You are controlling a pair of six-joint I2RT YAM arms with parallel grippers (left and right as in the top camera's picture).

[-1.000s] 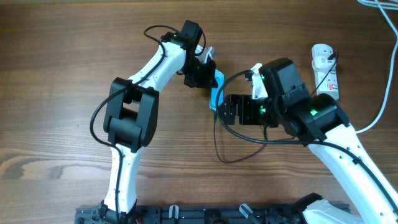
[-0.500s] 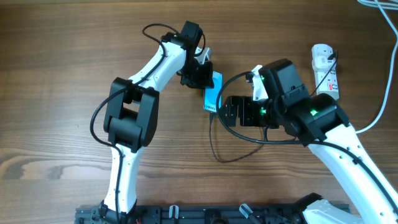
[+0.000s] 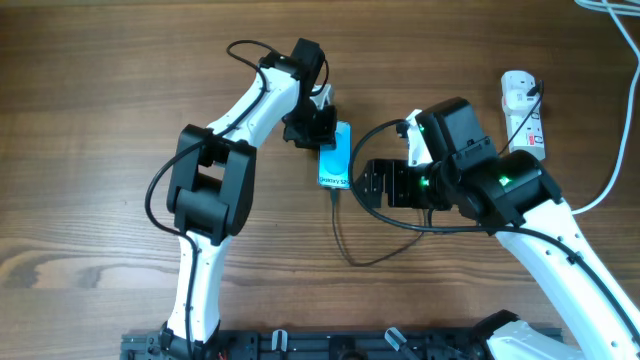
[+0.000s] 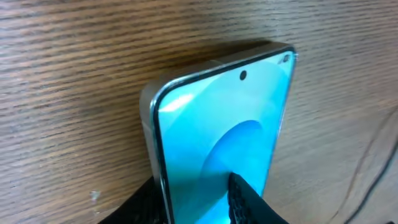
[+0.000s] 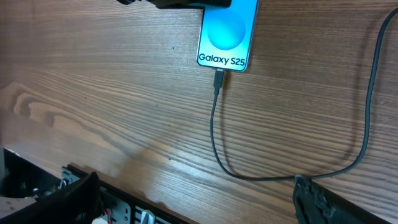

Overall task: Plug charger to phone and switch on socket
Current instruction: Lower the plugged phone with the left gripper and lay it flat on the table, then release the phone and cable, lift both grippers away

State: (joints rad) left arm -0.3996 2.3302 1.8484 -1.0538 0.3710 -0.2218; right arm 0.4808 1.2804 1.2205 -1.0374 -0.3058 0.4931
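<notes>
The phone (image 3: 335,155) lies on the wooden table, cyan screen up, with "Galaxy S25" at its near end (image 5: 222,60). My left gripper (image 3: 315,125) is opening at the phone's far end; its black fingers (image 4: 193,190) are still at the phone's (image 4: 217,124) edge and screen. The charger's metal-tipped connector (image 5: 217,79) sits at the phone's bottom port. Its thin black cable (image 3: 345,245) loops toward the front, then right. My right gripper (image 3: 372,185) is open and empty, just right of the phone's near end. Its fingers (image 5: 196,183) are spread wide, and the cable (image 5: 261,178) passes the right finger. The white socket (image 3: 522,115) lies at the far right.
A thick white cord (image 3: 612,185) runs from the socket along the right edge. A black plug (image 3: 533,92) sits in the socket. The arms' base rail (image 3: 330,345) lines the table's front edge.
The left gripper has dragged the phone a little left and turned it straighter. The cable has followed it. The right gripper has backed slightly off the phone's near end.
</notes>
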